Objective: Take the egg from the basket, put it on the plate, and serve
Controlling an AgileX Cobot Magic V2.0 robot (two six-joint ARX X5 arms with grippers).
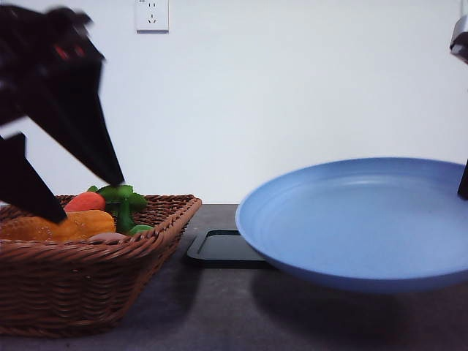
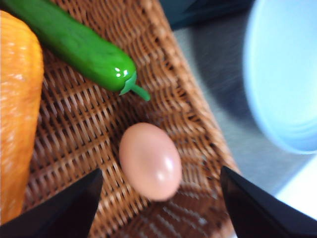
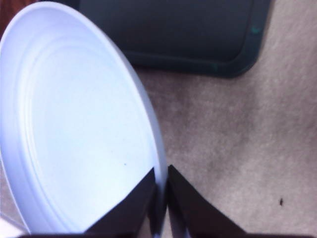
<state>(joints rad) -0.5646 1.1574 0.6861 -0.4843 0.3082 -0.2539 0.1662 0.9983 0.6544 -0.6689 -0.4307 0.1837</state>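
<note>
The egg (image 2: 150,161) lies on the woven floor of the basket (image 1: 88,248), near the basket's wall on the plate side, just beside the stem end of a green cucumber (image 2: 74,42) and apart from an orange vegetable (image 2: 17,114). The left end effector (image 2: 161,203) hangs over the basket with its fingers spread wide; in the left wrist view the egg sits between the two fingertips, touching neither. The egg's long axis runs roughly crosswise to the line joining the fingertips, so they would close across its narrow waist. The left arm is plainly the nearer one.

The right end effector (image 3: 161,191) is clamped on the rim of the plate (image 1: 358,219), holding it tilted above the bench (image 1: 219,307), just beside the basket, with a dark tray (image 1: 223,248) behind. The plate is empty.

The coming move looks like a straight descent onto the egg.
</note>
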